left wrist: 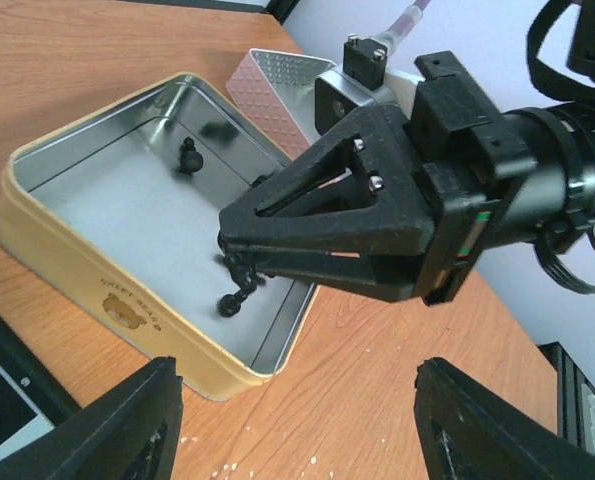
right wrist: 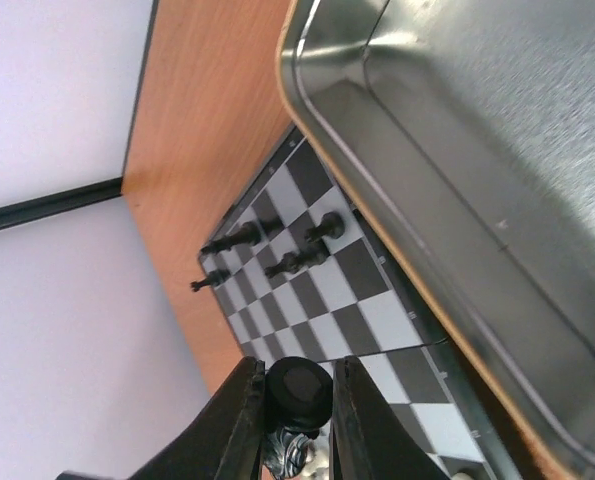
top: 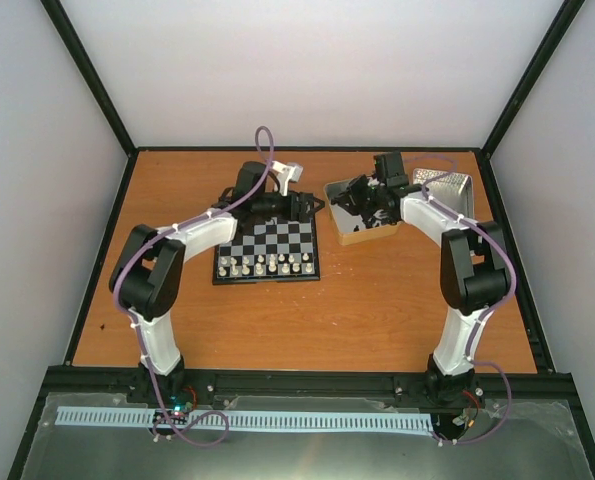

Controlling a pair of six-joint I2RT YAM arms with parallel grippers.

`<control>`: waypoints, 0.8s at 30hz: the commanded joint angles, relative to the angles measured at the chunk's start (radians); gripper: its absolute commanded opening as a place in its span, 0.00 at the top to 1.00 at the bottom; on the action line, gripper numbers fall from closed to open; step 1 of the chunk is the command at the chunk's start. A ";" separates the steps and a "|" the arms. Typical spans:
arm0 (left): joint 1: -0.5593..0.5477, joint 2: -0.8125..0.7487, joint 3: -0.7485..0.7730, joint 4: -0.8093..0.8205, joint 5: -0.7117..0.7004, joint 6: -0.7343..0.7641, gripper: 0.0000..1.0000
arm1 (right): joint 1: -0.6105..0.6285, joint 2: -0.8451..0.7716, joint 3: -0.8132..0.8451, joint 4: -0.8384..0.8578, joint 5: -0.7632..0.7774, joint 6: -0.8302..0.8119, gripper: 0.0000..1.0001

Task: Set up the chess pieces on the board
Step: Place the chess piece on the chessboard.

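Right claw (right wrist: pixel 297 372) is pressed in on a black chess piece (right wrist: pixel 299 388), a finger snug on each side. That's the pick, made from the yellow tin (left wrist: pixel 97 290), and the piece is already well off the metal floor. Just by the tip lie loose black pieces (left wrist: pixel 239 292), and 1 more stands apart toward the tin's far wall. I'd call this the fetch step: a black piece leaving the tin, bound for the board (top: pixel 272 240). The board already shows white pieces (top: pixel 267 265) in its 2 near rows and a few black men (right wrist: pixel 297 262) on the far side. The next move looks like a straight lift to clear the tin's wall, then a short carry across to the left claw, handing the piece over. Ready for it is the left claw (left wrist: pixel 295 410), spread wide and holding nothing. It hovers just beside the tin at the board's far right corner, right on that path, so it's probably waiting to take the piece. Tin and board sit close together there, with a patterned lid (left wrist: pixel 277 85) just beyond the tin. The roomiest stretch of worktop (top: pixel 377 310) lies on the near side, between board and arm bases.
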 commanded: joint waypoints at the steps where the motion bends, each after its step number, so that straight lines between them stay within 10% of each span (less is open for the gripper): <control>1: -0.002 0.061 0.068 0.090 0.076 -0.078 0.37 | 0.017 -0.053 -0.025 0.128 -0.074 0.124 0.86; 24: -0.003 0.136 0.136 0.059 0.010 -0.175 0.72 | 0.052 -0.025 0.024 0.128 -0.114 0.088 0.85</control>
